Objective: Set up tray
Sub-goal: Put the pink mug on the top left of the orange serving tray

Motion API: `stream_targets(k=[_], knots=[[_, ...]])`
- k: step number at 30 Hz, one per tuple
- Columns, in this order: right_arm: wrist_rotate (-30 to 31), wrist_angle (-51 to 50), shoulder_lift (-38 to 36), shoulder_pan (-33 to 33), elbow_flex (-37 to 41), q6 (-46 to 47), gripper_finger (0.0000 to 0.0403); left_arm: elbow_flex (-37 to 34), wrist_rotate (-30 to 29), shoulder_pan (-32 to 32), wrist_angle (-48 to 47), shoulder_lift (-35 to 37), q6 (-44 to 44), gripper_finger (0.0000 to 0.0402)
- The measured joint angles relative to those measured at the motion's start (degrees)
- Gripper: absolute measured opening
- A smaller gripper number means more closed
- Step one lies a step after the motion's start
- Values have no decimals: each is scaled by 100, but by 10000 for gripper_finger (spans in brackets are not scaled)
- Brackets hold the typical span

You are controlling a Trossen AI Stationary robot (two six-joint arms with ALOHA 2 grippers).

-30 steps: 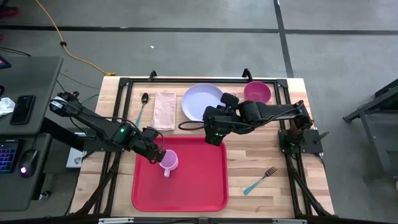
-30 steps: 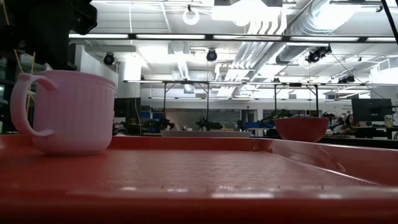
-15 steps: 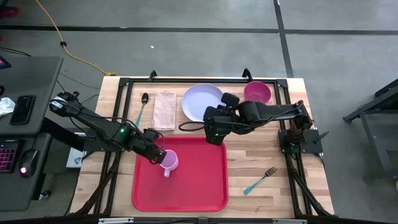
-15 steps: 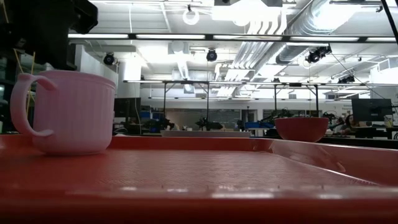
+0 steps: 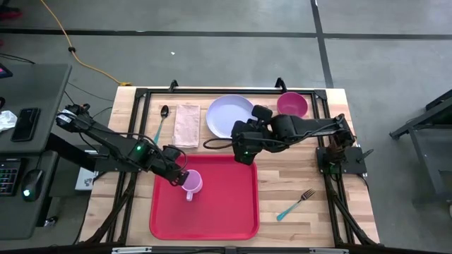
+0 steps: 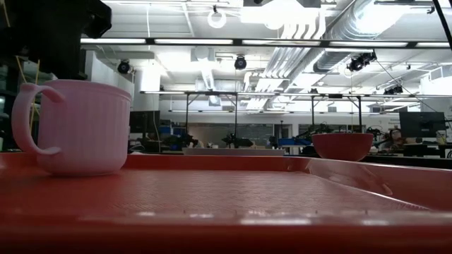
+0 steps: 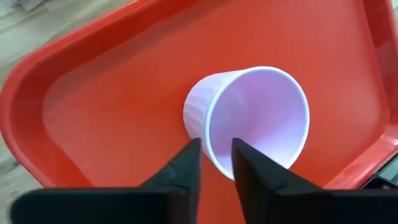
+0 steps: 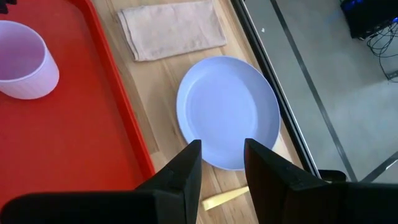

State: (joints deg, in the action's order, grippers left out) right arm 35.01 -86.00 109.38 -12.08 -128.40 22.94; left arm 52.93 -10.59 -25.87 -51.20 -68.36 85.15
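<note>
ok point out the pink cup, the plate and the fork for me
pink cup (image 5: 191, 183), high view, on its open mouth, standing on the red tray
plate (image 8: 227, 111), right wrist view, on its flat centre
fork (image 5: 296, 202), high view, on its teal handle, on the table right of the tray

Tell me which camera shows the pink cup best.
The left wrist view: the cup fills the frame, rim and inside visible. The low view shows its side and handle, the high view shows it small, and the right wrist view clips it.

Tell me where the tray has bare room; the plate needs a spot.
Most of the tray is bare: everything right of and below the cup. The left hand crowds the cup corner; the right hand hovers at the top right edge.
</note>
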Motion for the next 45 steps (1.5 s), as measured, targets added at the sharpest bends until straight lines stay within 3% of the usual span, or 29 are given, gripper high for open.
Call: stream_targets(k=[9,17,45], knots=[[51,0,0,0,0,-46,99,0,143,0,137,0,12,232],[69,2,0,0,0,-45,99,0,68,0,211,-44,19,264],[84,55,0,2,0,-44,99,-2,72,2,144,-660,-106,155]])
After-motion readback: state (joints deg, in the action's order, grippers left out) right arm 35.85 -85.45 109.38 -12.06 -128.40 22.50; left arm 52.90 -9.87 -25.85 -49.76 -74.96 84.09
